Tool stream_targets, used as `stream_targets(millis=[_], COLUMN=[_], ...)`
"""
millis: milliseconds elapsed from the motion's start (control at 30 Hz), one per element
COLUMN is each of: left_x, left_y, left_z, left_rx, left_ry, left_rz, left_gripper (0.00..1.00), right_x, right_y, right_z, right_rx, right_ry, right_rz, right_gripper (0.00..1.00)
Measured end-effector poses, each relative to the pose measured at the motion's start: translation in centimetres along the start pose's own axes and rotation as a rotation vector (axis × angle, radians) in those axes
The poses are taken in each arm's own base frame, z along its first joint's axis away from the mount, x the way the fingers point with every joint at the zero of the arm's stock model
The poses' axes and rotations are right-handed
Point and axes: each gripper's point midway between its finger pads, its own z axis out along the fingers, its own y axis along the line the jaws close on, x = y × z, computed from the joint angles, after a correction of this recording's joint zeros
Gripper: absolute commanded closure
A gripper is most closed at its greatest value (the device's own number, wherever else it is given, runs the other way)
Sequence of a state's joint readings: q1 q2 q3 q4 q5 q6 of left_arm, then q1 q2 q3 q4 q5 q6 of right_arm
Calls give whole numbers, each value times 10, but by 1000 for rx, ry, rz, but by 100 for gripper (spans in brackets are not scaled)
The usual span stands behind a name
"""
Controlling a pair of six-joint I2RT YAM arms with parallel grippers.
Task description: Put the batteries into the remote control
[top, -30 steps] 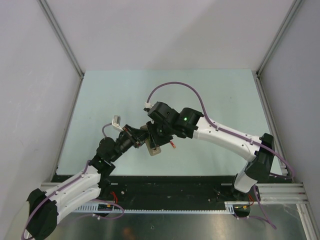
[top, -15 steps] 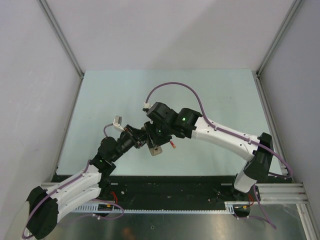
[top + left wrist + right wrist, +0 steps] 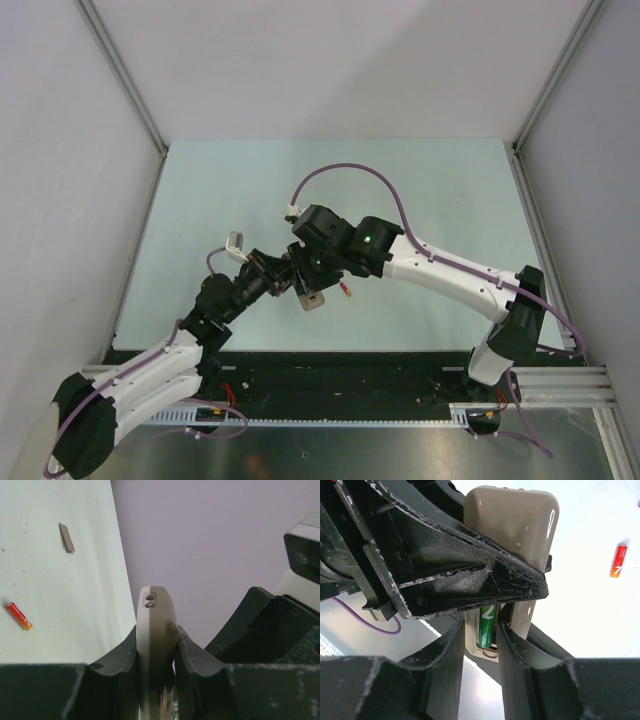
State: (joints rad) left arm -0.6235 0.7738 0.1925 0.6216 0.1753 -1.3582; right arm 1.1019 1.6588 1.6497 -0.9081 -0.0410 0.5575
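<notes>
The left gripper point(image 3: 156, 632) is clenched on the remote control point(image 3: 156, 612), holding it up edge-on over the near middle of the table point(image 3: 200, 200), with a finger pressed against each flat face. The right gripper point(image 3: 481, 625) has its jaws slightly parted on either side of the green battery point(image 3: 487, 622), which lies in the remote's open compartment. A strip of pale casing shows between the battery and one finger. A red battery point(image 3: 18, 616) lies on the table just right of the remote, well apart from a small grey cover piece point(image 3: 66, 537).

2 white arms point(image 3: 440, 268) with black joints point(image 3: 215, 295) and purple cables point(image 3: 343, 169).
</notes>
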Motion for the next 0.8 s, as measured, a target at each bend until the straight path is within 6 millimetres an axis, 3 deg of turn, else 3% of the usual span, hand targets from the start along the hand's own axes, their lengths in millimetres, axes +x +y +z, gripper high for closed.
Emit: stream_targets(millis=[700, 800], left_x=[-2, -3], left_y=[-2, -2], left_z=[0, 0], left_rx=[6, 5], left_ry=[-11, -15], left_rz=[-5, -5], left_gripper=[100, 100], right_x=[-1, -2], right_y=[-2, -2], right_z=[-2, -1], right_rx=[70, 90], right_ry=[-37, -45], right_rz=[-26, -33], right_gripper=[64, 60])
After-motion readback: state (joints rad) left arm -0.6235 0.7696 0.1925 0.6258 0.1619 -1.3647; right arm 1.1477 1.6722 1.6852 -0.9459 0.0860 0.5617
